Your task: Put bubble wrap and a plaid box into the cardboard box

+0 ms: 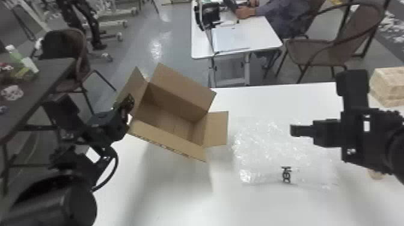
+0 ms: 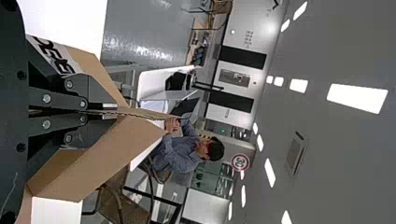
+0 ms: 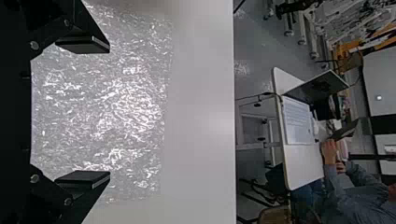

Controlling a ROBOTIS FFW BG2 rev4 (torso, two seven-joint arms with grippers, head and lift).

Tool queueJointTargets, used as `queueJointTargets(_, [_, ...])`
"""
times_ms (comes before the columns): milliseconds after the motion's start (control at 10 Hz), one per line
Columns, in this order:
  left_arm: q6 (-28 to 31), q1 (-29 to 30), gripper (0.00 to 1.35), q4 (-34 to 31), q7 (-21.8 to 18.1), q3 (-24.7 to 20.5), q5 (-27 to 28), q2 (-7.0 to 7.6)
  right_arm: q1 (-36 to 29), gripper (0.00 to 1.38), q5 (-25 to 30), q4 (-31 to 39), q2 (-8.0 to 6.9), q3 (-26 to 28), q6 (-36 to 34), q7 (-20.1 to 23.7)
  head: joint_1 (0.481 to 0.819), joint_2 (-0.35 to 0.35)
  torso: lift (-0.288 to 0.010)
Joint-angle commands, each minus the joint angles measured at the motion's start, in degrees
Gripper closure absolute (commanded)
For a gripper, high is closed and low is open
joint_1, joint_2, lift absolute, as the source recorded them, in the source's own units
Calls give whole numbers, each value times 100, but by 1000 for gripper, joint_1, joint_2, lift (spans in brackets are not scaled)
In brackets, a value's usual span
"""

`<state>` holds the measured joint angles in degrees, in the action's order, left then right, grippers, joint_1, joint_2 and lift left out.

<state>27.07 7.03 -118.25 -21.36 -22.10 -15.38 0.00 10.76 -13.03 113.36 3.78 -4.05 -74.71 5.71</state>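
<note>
In the head view my left gripper (image 1: 128, 118) is at the left corner of the open, empty cardboard box (image 1: 174, 120). The left wrist view shows that gripper (image 2: 100, 112) shut on the edge of the cardboard box (image 2: 100, 156). My right gripper (image 1: 292, 130) is over the clear bubble wrap (image 1: 270, 150), which lies on the white table. In the right wrist view the same gripper (image 3: 109, 113) stands open, its fingers apart above the bubble wrap (image 3: 121, 107), holding nothing. A beige plaid box (image 1: 387, 87) sits at the head view's right edge, beyond the right arm.
The cardboard box's flaps are spread outward, one toward the bubble wrap. The white table (image 1: 177, 192) has its far edge behind the wrap. Past it are a smaller desk (image 1: 261, 39) and a brown chair (image 1: 318, 54). A dark table (image 1: 45, 81) stands at the left.
</note>
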Motion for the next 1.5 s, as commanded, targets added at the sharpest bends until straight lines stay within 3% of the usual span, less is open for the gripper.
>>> queueJointTargets(0, [0,-35,1220,13,0,39,9,-15,339,318,-578,-490,-62,-70,-483,-351,694,198,-108])
queueJointTargets(200, [0,-70,1220,48,0,118,0,-9,875,318,-666,-1255,-79,-316,-870,-483,695,212,-108])
queueJointTargets(500, [0,-246,1220,180,26,399,53,70,1763,318,-332,-2380,-158,-650,-1537,-492,695,214,-108])
queueJointTargets(800, [-70,-246,1220,232,114,478,-9,167,2079,318,-95,-3223,-238,-773,-1537,-492,695,186,-108])
queueJointTargets(1100, [-97,-255,1220,259,141,540,-61,237,2141,317,-385,-3795,-238,-826,-1107,-457,695,183,-108])
queueJointTargets(1300, [-97,-246,1220,268,149,540,-70,246,2185,325,-332,-4173,-229,-835,-650,-105,695,193,-108])
queueJointTargets(1400, [-97,-237,1220,285,149,540,-70,246,2194,395,-271,-4278,-229,-835,-589,-61,695,197,-108])
